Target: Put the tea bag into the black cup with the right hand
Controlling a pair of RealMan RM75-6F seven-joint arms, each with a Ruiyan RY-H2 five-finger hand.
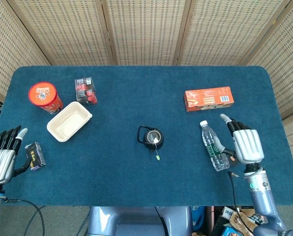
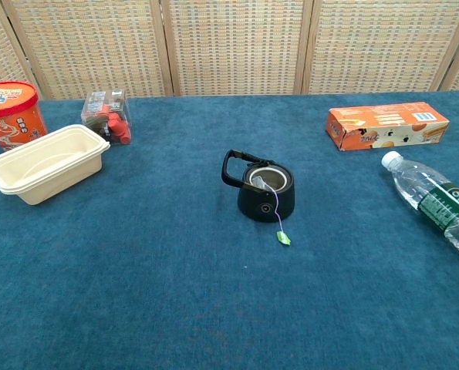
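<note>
The black cup (image 1: 151,137) (image 2: 265,190) stands upright at the table's middle, its handle to the left. The tea bag (image 2: 259,183) lies inside it, and its string hangs over the rim to a green tag (image 2: 282,238) (image 1: 157,157) on the cloth. My right hand (image 1: 245,145) is far to the right of the cup at about the table's middle depth, fingers spread, holding nothing. My left hand (image 1: 2,157) is at the front left corner with fingers extended, beside a small black box (image 1: 35,156). Neither hand shows in the chest view.
A water bottle (image 1: 213,145) (image 2: 433,203) lies just left of my right hand. An orange carton (image 1: 208,98) sits at the back right. A cream tray (image 1: 69,121), a red tub (image 1: 45,97) and a clear box of red items (image 1: 85,90) stand at the back left.
</note>
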